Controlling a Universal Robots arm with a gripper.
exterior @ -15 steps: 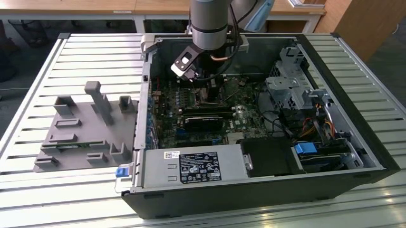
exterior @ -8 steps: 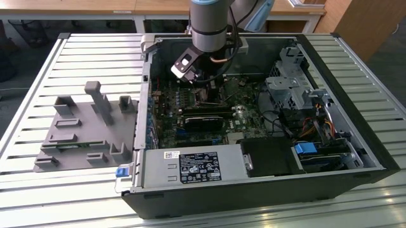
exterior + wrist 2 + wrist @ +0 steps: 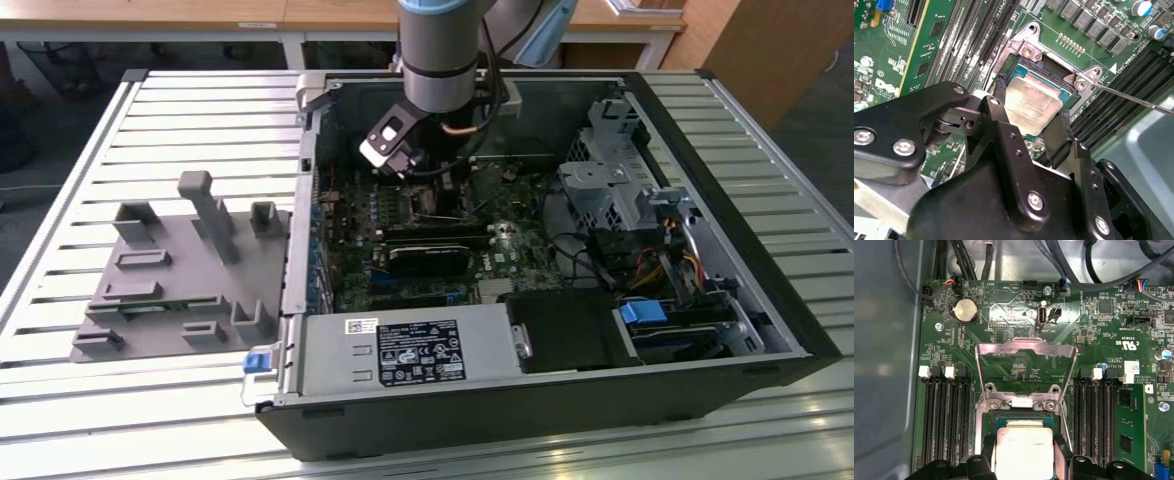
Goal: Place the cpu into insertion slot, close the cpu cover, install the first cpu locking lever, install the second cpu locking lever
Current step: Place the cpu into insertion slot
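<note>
From where I stand, the arm (image 3: 438,50) reaches down into the open computer case (image 3: 694,130), and its wrist sits in the upper middle of the exterior view, above the green board (image 3: 358,275).

In the second wrist view the gripper (image 3: 1033,100) has its two black fingers (image 3: 1000,92) closed onto opposite edges of the cpu (image 3: 1035,104), open only as wide as the chip. The cpu hangs right over the insertion slot (image 3: 1051,75), silvery face up. I cannot tell whether it rests in the socket or hovers just above it.

The cpu cover (image 3: 1024,343) stands folded back beyond the socket, with bare board showing through its window. One locking lever (image 3: 1134,98) juts out beside the socket, unlatched.

So I judge the first step, placing the chip, to be the one in hand, with the cover and both levers not yet dealt with. To my mind, finishing it calls for the chip to sit flat and square inside the rim. The grip should then come off without dragging a corner.
</note>
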